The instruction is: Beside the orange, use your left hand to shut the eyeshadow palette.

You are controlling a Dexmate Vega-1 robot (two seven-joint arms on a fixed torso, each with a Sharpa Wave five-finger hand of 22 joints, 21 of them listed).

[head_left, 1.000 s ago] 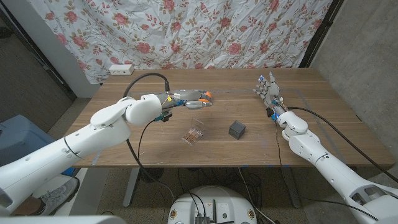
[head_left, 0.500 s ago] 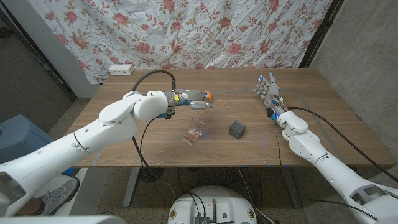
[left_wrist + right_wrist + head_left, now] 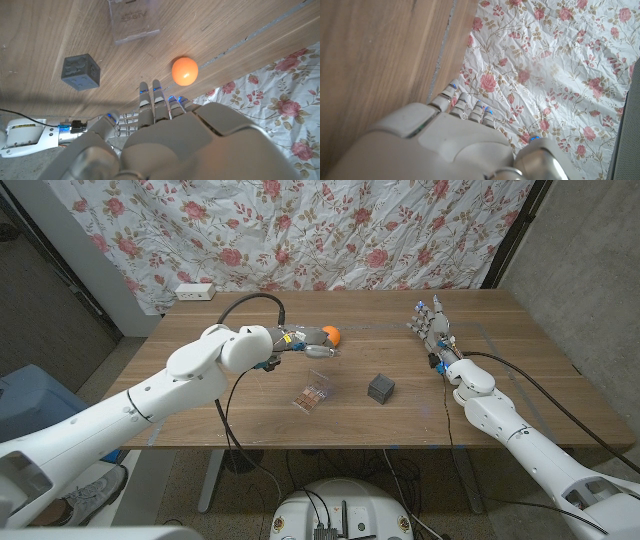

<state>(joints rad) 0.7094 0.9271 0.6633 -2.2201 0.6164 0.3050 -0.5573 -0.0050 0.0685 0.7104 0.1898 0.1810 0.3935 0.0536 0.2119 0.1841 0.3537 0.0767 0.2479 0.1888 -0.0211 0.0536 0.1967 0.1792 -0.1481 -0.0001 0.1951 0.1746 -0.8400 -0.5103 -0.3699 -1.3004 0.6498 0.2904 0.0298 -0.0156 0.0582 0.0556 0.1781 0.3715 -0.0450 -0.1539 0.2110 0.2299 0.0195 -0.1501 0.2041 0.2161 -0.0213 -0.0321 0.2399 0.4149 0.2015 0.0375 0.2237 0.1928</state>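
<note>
The eyeshadow palette, a small clear case with reddish pans, lies mid-table; the left wrist view shows its transparent lid. I cannot tell how far the lid stands open. The orange sits farther back on the table. My left hand hovers just left of the orange, behind the palette, fingers stretched out and holding nothing. My right hand stands at the table's far right with its fingers pointing level towards the back and apart, empty.
A dark grey cube stands right of the palette. A black cable loops from my left arm over the table's left part. A floral cloth hangs behind the table, and a white power strip lies at the back left.
My left hand has sunk a little towards the table, so the orange now shows fully beside its fingertips. Palette, cube and right hand have not moved.
</note>
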